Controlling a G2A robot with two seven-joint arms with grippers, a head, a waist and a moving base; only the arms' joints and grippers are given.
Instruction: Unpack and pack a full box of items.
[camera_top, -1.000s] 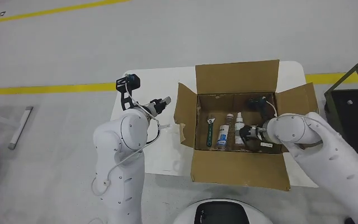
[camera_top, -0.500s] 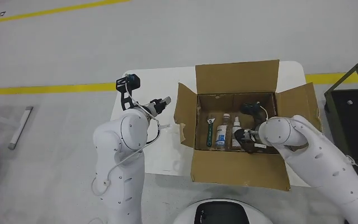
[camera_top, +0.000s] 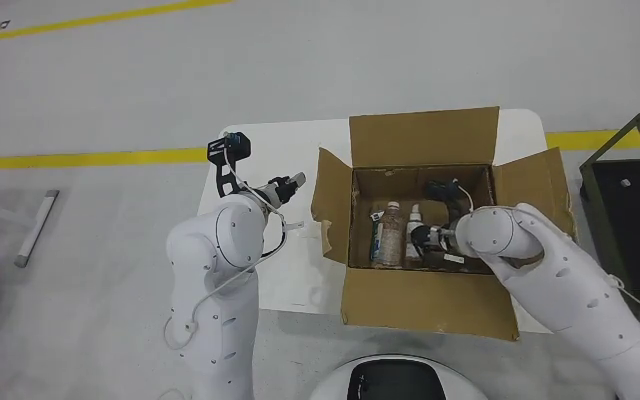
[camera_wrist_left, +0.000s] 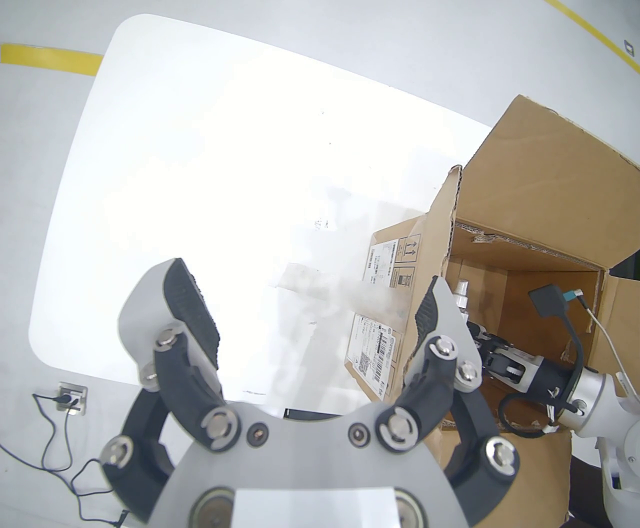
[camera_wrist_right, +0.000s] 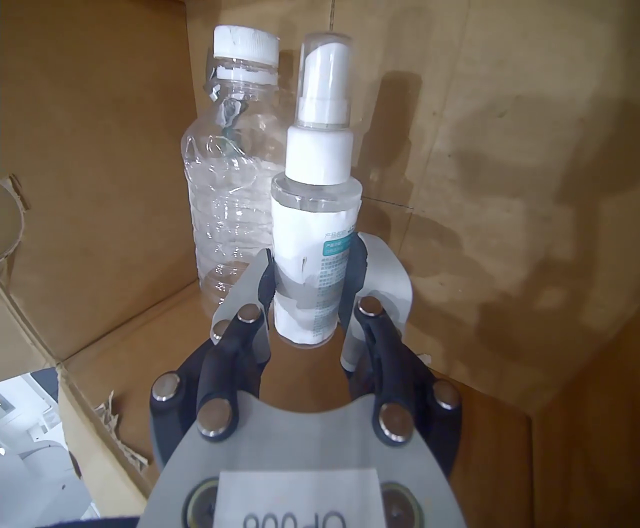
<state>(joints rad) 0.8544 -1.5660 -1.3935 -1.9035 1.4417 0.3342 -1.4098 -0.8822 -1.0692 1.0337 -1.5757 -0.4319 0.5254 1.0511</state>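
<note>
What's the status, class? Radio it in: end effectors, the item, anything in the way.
Right end effector opening around spray bottle inside box. Left end effector open, empty, over table. Water bottle close beside, may crowd the lift.

matt cardboard box (camera_wrist_right: 500, 175), clear glossy plastic bottle (camera_wrist_right: 225, 200), paper-labelled spray bottle (camera_wrist_right: 315, 220)

Inside the box (camera_top: 425, 135), the right claw (camera_top: 424, 240) is opening around a spray bottle (camera_top: 413, 226).
</note>
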